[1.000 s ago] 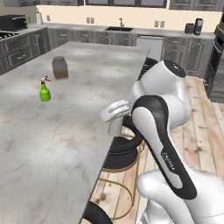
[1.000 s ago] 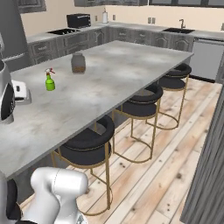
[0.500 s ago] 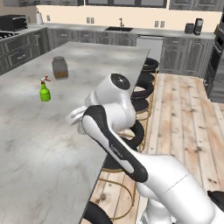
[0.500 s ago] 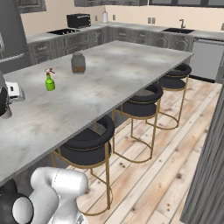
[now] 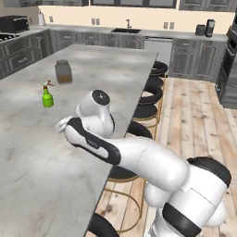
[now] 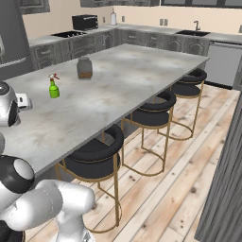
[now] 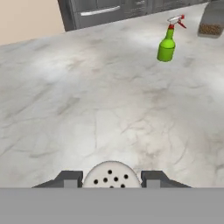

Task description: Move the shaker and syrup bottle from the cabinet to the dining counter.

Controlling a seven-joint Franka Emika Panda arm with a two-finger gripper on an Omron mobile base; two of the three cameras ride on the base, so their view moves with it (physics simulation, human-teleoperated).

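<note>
Shaker [image 7: 110, 176] gripped in the tool [image 7: 111, 179] above the tabletop [image 7: 87, 113]; lower upright (clear of the spray bottle [image 7: 166, 44]), then release.

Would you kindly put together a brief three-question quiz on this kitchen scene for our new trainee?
1. True or false: the tool is shut on the shaker.
2. What stands nearest the green spray bottle on the dining counter? A) brown-filled jar B) a kettle C) a plate
3. Fill in: along the counter's edge stand black ____.

Key: 1 true; 2 A; 3 stools.
</note>
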